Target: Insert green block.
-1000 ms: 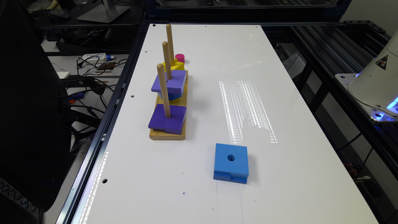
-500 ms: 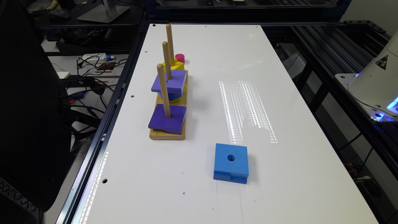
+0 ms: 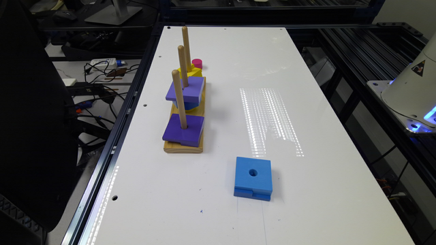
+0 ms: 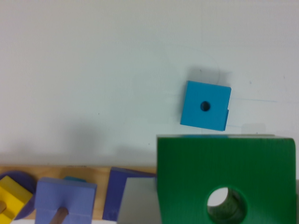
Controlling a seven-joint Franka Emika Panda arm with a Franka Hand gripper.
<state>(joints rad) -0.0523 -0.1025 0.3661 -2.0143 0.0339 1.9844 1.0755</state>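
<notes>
In the wrist view the green block (image 4: 196, 175) hangs close to the camera above the white worktop (image 3: 289, 112), beside the purple block (image 4: 122, 189), apparently gripped by the hand, whose fingers stay hidden.

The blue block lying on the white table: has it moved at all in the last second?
No. The blue block sits in the same spot relative to the wooden peg stand in the exterior view.
</notes>
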